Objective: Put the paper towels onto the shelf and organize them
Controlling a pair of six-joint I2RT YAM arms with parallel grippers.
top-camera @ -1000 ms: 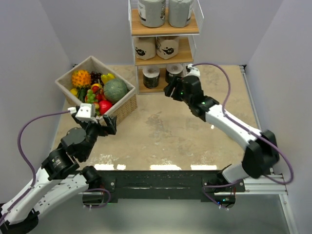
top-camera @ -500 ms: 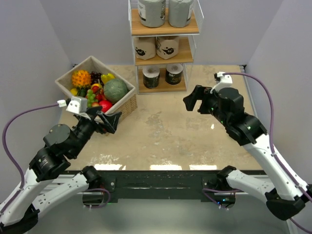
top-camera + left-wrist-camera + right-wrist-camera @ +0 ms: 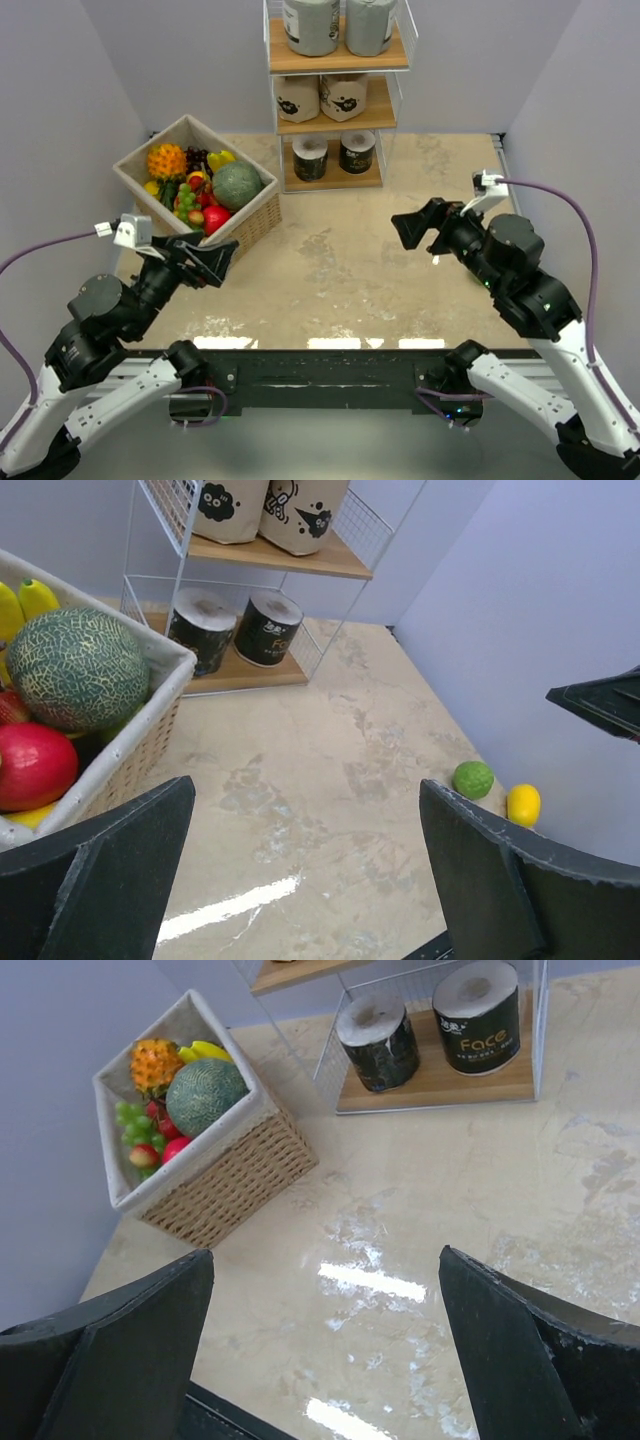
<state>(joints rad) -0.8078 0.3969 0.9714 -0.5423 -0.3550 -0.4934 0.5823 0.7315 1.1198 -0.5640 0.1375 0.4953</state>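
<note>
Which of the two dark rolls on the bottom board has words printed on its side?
The right-hand dark roll, which reads "Face" in pale letters. The left-hand dark roll beside it shows only a marbled wrap from here.

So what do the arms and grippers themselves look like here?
The left arm and right arm have white shells with black joints. The left gripper and right gripper carry black, wedge-shaped fingers. Each wrist has a purple cable and a small white block. No markings legible.

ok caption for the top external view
Left gripper and right gripper open over the table; six paper towels fill the shelf.
</note>
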